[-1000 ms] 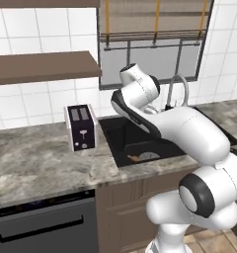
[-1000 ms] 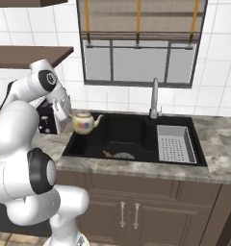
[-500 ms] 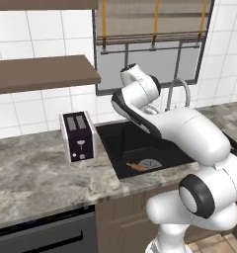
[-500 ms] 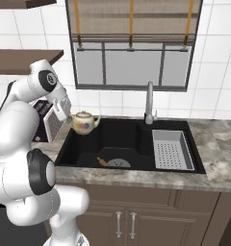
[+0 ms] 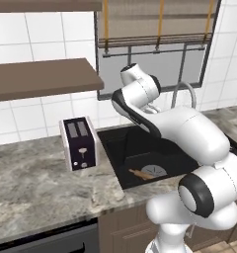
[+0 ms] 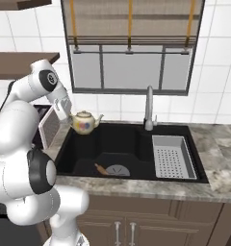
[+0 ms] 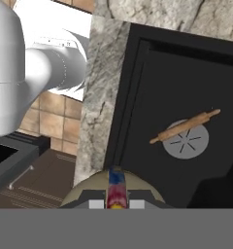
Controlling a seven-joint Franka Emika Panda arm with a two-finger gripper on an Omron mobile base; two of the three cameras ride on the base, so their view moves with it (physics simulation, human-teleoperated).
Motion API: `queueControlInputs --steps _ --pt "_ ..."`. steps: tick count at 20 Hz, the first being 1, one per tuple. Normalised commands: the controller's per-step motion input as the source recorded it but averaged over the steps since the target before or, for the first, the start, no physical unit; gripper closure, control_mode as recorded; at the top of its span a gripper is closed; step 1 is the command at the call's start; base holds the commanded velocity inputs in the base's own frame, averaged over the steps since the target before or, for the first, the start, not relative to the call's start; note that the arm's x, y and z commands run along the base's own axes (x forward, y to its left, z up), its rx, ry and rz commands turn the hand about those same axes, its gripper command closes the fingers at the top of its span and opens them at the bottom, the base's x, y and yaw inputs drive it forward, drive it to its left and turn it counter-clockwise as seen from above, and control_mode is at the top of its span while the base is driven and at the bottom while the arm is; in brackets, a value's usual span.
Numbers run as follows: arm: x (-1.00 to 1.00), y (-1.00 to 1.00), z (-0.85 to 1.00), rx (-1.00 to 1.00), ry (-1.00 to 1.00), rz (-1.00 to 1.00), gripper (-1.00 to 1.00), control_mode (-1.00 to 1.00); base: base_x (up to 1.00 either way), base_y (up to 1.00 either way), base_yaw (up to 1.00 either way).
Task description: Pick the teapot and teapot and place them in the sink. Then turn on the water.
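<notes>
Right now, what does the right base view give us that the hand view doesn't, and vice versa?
Right base alone: the faucet, the ribbed draining tray and the window behind. Hand view alone: the tiled floor beside the counter, and a top-down close-up of the teapot's floral mark. Both: the teapot, held over the sink at its left edge, and the rolling pin lying across the drain.

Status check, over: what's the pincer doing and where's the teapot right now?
Pincer shut on teapot, held above the sink's back-left corner. Rolling pin lying in the basin by the drain. Faucet off, no stream.
</notes>
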Motion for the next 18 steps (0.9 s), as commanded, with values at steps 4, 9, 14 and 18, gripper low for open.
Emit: queueControlInputs --steps 4,9,14,18 --pt "0.0 0.0 0.0 0.0 0.0 0.0 1.0 1.0 0.38 0.0 0.0" --pt "0.0 0.0 0.0 0.0 0.0 0.0 1.0 1.0 0.43 0.01 0.0" --pt "0.0 0.0 0.0 0.0 0.0 0.0 1.0 1.0 0.41 0.02 0.0" --pt "0.0 0.0 0.0 0.0 0.0 0.0 1.0 1.0 0.32 0.0 0.0"
